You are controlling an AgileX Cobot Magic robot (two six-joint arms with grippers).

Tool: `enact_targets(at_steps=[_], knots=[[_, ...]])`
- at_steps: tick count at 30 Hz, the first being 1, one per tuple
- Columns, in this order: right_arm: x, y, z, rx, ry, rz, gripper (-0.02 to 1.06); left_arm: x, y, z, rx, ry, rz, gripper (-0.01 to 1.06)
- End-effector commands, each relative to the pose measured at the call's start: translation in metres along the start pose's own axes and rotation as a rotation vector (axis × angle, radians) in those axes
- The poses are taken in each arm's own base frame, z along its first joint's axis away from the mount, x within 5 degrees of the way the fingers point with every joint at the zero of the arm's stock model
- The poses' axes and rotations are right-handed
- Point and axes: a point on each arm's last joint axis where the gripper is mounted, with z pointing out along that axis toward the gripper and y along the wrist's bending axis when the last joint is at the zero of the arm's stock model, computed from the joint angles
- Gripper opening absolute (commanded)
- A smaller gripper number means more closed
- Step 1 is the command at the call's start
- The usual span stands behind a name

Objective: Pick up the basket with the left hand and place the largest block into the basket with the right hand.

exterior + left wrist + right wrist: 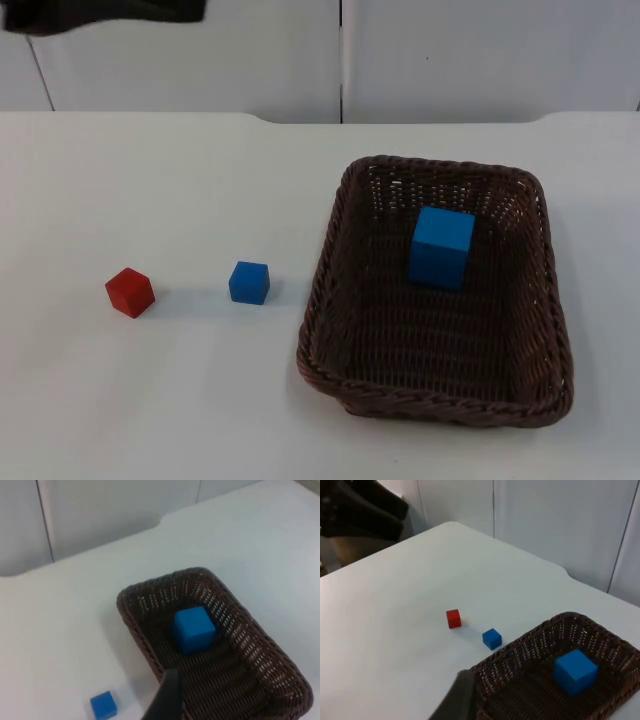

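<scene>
A dark brown wicker basket [322, 290] rests on the white table, right of centre. Inside it, toward the far end, lies the largest block, a blue cube [441, 247]. The left wrist view looks down on the basket [131, 617] and this cube [194, 629], with my left gripper [167, 702] high up at the far left, away from the basket. My right gripper [459, 700] hangs raised over the table beside the basket [520, 647], and the cube [575, 671] lies within it. Neither gripper holds anything.
A small blue cube [249, 282] and a small red cube [130, 292] sit on the table left of the basket. The left arm [100, 12] hangs at the far left corner. The grey partition wall [450, 50] closes the back.
</scene>
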Motion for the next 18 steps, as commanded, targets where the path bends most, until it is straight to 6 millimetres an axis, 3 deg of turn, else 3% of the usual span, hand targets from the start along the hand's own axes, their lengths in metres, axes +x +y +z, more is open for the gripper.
enact_targets(at_steps=[1, 9, 18], knots=[[0.010, 0.001, -0.007, 0.001, -0.004, 0.019, 0.91, 0.003, -0.005, -0.012, 0.010, -0.005, 0.038, 0.78], [0.047, 0.006, -0.035, -0.009, -0.013, 0.058, 0.91, 0.005, -0.016, -0.052, 0.027, -0.075, 0.105, 0.78], [0.077, 0.008, -0.060, 0.011, -0.019, 0.077, 0.91, 0.023, -0.023, -0.073, 0.040, -0.114, 0.094, 0.78]])
